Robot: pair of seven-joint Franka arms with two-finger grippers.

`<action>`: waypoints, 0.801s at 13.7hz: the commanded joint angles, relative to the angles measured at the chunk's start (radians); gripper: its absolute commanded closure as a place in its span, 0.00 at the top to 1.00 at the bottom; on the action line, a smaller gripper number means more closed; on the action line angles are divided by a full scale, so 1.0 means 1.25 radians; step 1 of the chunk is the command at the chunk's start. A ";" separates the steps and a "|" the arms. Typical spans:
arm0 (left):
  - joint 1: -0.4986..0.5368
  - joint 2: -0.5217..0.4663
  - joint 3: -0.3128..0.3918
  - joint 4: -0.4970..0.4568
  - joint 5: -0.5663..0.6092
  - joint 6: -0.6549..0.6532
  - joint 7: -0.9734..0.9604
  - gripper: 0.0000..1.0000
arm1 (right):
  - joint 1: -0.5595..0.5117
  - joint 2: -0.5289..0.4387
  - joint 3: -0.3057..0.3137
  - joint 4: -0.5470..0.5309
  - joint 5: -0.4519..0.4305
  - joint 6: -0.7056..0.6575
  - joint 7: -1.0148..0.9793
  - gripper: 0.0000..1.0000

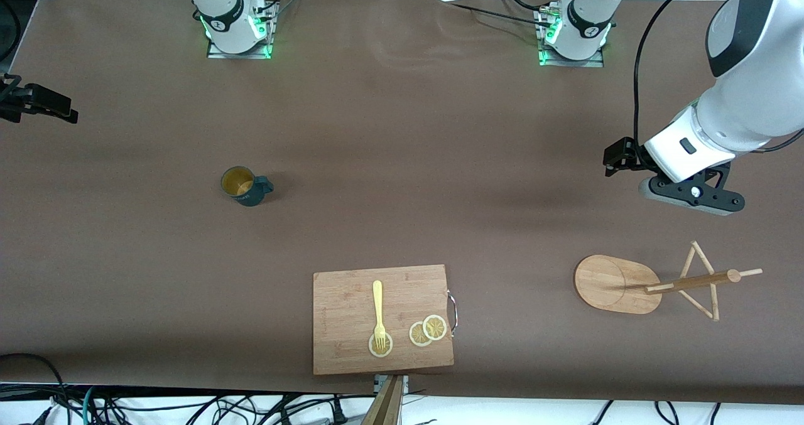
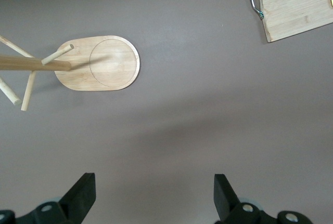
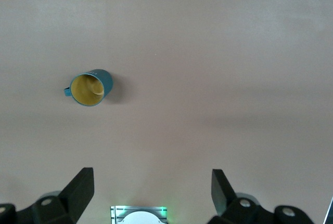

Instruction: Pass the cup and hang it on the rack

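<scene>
The cup [image 1: 242, 185], dark teal with a yellow inside, stands upright on the brown table toward the right arm's end, and it also shows in the right wrist view [image 3: 89, 89]. The rack [image 1: 612, 284] stands toward the left arm's end, with its oval base [image 2: 104, 63] and post in the left wrist view. My left gripper [image 1: 691, 199] hangs open and empty over bare table beside the rack [image 2: 155, 198]. My right gripper [image 3: 152, 195] is open and empty, high over the table between its base and the cup. It is at the left edge of the front view.
A wooden cutting board [image 1: 352, 324] lies at the table edge nearest the front camera, with a yellow fork [image 1: 378, 306] and lemon slices [image 1: 427, 329] on it. My black right gripper [image 1: 38, 105] juts in at the right arm's end.
</scene>
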 commanded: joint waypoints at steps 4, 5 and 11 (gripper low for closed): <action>0.006 0.005 0.000 0.012 0.019 -0.011 -0.013 1.00 | -0.007 0.010 0.000 0.022 0.010 -0.009 0.009 1.00; 0.010 -0.006 0.000 -0.006 0.019 -0.003 -0.013 1.00 | -0.007 0.010 0.000 0.022 0.010 -0.008 0.009 1.00; 0.032 -0.222 0.000 -0.280 0.008 0.145 -0.008 1.00 | -0.007 0.010 0.000 0.024 0.011 -0.008 0.009 1.00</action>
